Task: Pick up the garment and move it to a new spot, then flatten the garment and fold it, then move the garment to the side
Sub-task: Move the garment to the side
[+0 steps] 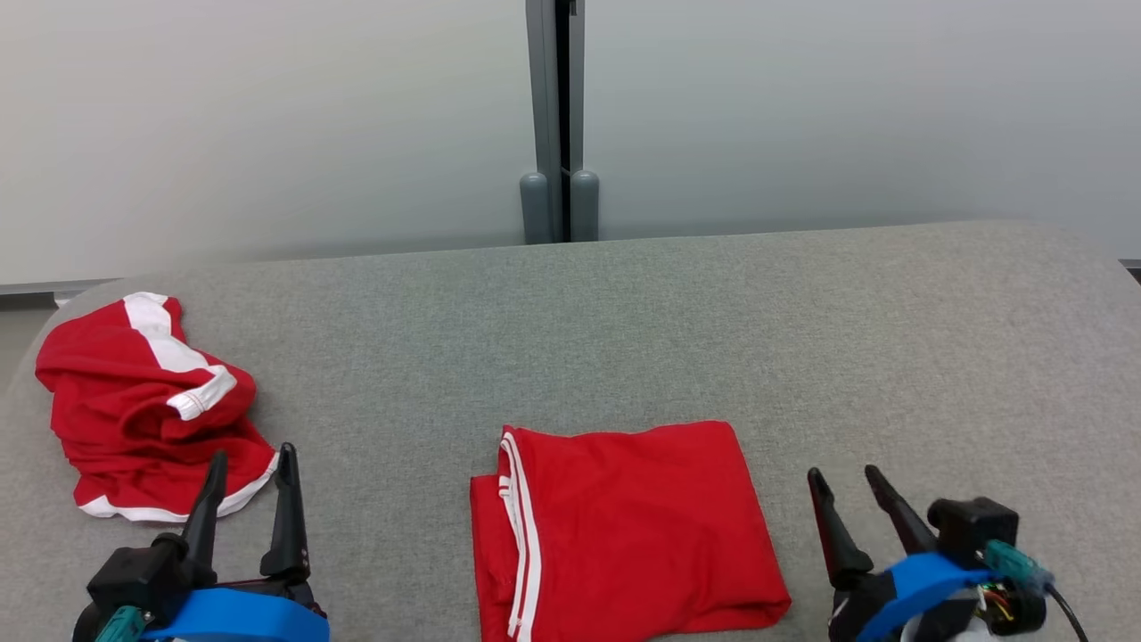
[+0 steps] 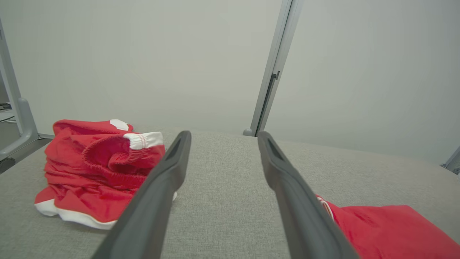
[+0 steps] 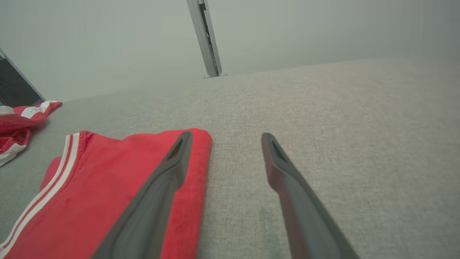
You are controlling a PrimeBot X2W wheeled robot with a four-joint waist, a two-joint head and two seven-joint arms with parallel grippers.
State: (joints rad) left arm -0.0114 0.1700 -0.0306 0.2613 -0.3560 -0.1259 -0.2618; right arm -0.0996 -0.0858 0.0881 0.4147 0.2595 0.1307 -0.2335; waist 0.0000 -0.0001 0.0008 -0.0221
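A red garment (image 1: 624, 517) with white stripes lies folded into a flat rectangle at the near middle of the grey cloth-covered table (image 1: 713, 312). A second red garment (image 1: 134, 392) with white bands lies crumpled at the far left. My left gripper (image 1: 251, 455) is open and empty, its tips just right of the crumpled heap's near hem. In the left wrist view that gripper (image 2: 223, 133) frames bare table, with the heap (image 2: 93, 169) to its left and the folded piece (image 2: 388, 230) at lower right. My right gripper (image 1: 841, 473) is open and empty, just right of the folded garment (image 3: 107, 180).
A pale wall stands behind the table, with a grey upright post (image 1: 559, 116) at its middle. The table's far edge runs across the head view. Bare grey cloth (image 3: 341, 126) stretches to the right of the folded garment.
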